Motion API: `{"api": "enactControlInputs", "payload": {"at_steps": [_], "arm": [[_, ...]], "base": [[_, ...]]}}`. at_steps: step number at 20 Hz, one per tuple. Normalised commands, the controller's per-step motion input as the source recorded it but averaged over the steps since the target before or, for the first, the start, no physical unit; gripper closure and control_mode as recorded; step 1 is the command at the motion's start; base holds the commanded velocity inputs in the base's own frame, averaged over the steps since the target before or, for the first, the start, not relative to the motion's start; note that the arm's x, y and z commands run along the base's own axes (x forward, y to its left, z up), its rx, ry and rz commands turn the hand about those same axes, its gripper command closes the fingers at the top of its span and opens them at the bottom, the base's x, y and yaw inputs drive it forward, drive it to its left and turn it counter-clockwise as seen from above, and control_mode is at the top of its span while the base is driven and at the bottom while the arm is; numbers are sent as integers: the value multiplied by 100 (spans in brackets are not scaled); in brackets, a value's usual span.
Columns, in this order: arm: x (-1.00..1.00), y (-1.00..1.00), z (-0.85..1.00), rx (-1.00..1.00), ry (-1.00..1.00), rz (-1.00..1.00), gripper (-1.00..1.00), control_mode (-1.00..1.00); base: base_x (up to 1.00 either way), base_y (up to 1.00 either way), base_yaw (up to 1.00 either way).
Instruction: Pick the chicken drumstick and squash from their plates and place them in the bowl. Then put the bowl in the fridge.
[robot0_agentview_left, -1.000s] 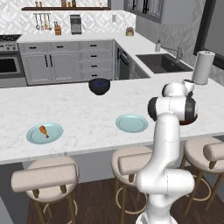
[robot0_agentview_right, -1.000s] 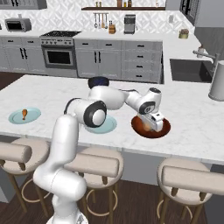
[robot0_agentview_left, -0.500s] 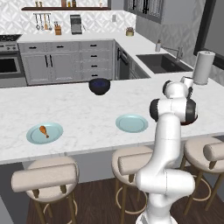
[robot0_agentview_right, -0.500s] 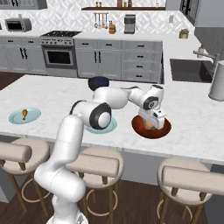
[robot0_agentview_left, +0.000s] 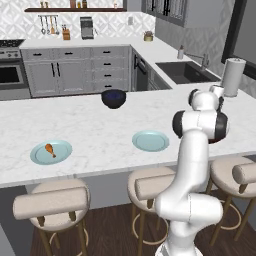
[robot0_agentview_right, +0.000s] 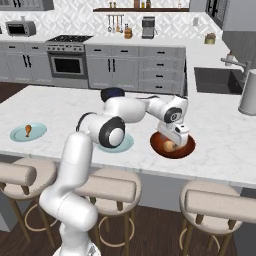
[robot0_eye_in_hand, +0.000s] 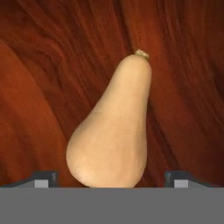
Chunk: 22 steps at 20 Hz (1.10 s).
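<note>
Two items are to be loaded; one, the squash (robot0_eye_in_hand: 111, 127), lies in the bowl (robot0_agentview_right: 186, 150) directly beneath the gripper (robot0_agentview_right: 176, 138). In the hand view the pear-shaped tan squash sits on the reddish wood-grain floor of the bowl, between the two dark fingertips (robot0_eye_in_hand: 43, 178), which stand wide apart on either side of its fat end with a visible gap to each, so the claw is spread and holds nothing. In the right base view the claw hangs low over the bowl, with the squash showing just under it. The chicken drumstick (robot0_agentview_left: 50, 149) lies on its plate (robot0_agentview_left: 64, 155) far along the counter from the claw; the nearer plate (robot0_agentview_left: 150, 141) is bare. A dark navy bowl (robot0_agentview_left: 113, 98) sits beyond, well apart. Judgement: squash delivered, drumstick not yet fetched, fridge step not yet begun. Risks: a fingertip may clip the squash on the lift and roll it against the bowl wall or shift the bowl, since the clearance looks small; the long reach to the drumstick may strain the arm's range.
</note>
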Motion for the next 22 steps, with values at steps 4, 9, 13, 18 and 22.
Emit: {"api": "enactControlInputs", "payload": {"at_steps": [4, 9, 13, 18, 22], "arm": [[-66, 61, 56, -5, -2, 4, -100, -100], [-93, 87, 83, -3, -6, 6, -100, -100], [-100, 100, 18, -14, -14, 12, -100, -100], [-89, 100, 10, -5, -5, 12, -100, -100], [-69, 100, 9, 0, -17, 10, -100, -100]], "base": [[0, 0, 0], [0, 0, 0], [0, 0, 0], [0, 0, 0], [0, 0, 0]]}}
